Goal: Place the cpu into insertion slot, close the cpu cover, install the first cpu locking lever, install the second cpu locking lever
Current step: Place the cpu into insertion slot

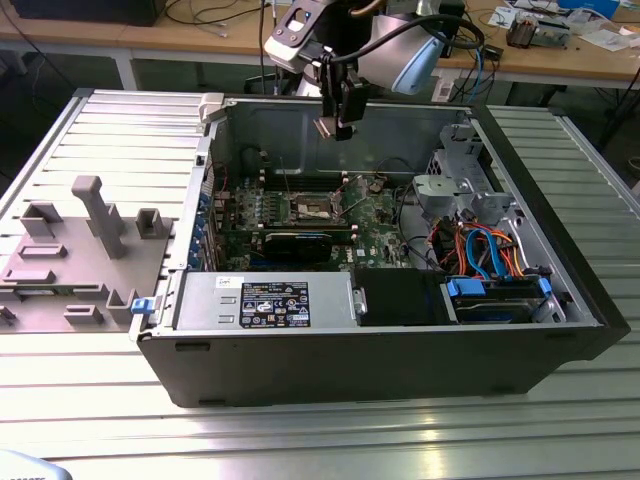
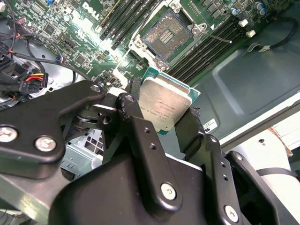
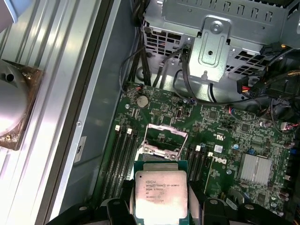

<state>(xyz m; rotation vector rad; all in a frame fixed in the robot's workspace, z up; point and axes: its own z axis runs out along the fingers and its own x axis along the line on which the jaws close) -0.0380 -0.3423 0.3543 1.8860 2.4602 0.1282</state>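
My gripper [image 1: 335,125] hangs high over the open computer case, shut on the cpu [image 1: 328,127]. In both wrist views the cpu [image 2: 164,105] [image 3: 161,192] is a flat square chip with a silvery top and green edge, pinched at two opposite edges between the black fingers [image 2: 129,105]. The insertion slot [image 2: 166,35] [image 3: 161,140] lies well below on the green motherboard [image 1: 375,215]. Its dark pin field is exposed inside a silvery rim. A thin wire lever [image 2: 218,37] juts out beside the slot. In the exterior view the slot [image 1: 313,207] sits near the board's middle.
Case walls [image 1: 300,130] ring the board. A grey power supply [image 1: 265,300] lies at the front, a metal drive cage [image 3: 213,42] with coloured cables [image 1: 480,250] at the exterior view's right. A black card [image 1: 300,243] sits near the slot. A grey fixture [image 1: 80,240] stands outside.
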